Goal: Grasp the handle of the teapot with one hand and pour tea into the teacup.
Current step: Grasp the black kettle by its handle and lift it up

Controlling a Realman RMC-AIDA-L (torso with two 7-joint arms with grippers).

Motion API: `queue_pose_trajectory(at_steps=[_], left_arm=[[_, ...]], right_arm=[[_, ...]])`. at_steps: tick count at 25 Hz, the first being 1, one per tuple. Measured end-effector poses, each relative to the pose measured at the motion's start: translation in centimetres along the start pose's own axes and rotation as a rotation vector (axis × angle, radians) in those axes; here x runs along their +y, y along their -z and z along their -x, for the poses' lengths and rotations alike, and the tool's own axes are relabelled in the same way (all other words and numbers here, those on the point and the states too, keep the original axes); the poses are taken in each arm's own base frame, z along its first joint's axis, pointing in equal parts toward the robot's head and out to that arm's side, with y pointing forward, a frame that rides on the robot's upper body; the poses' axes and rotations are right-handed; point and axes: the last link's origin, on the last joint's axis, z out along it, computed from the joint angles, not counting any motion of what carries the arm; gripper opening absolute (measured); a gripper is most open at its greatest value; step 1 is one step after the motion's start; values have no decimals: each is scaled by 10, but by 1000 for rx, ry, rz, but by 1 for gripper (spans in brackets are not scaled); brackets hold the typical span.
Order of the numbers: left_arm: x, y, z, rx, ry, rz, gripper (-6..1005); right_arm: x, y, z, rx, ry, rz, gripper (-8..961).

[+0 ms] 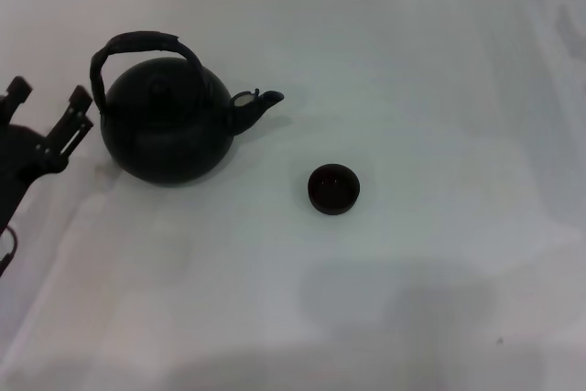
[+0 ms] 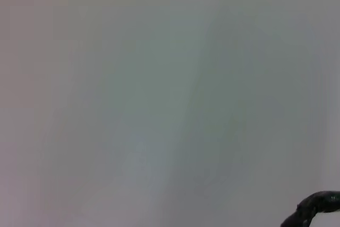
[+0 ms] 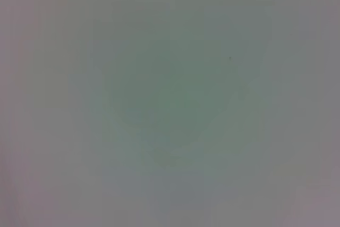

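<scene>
Both left gripper (image 1: 48,98) fingers apparently spread, beside teapot (image 1: 167,121).

Bare test-bench setting, plain white tabletop (image 1: 439,61), only a teapot (image 1: 169,125) and teacup (image 1: 333,189) set out

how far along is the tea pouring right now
Nothing is done yet. The teapot stands upright on the table, its handle ungrasped. The left gripper, open, sits beside it. Grasping, lifting and pouring into the teacup remain. The right gripper isn't visible.
</scene>
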Motion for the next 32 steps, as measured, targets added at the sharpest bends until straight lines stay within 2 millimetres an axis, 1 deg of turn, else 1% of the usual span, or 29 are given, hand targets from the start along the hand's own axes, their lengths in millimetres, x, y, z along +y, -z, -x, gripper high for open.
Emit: queue_pose_trajectory(at_steps=[3, 8, 20, 26, 31, 32], left_arm=[[2, -10, -1, -3, -3, 17, 847], [6, -19, 0, -24, -14, 50, 847], [2, -24, 7, -86, -23, 33, 847], [2, -26, 7, -83, -22, 29, 847], [2, -30, 5, -77, -18, 31, 766], [2, -30, 4, -76, -18, 31, 735]], right_arm=[[1, 0, 0, -4, -3, 3, 874], [1, 0, 0, -4, -6, 3, 874], [2, 1, -1, -5, -15, 2, 874], [2, 1, -1, -6, -23, 3, 874], [2, 1, 0, -7, -23, 3, 874], [2, 1, 0, -8, -22, 3, 874]])
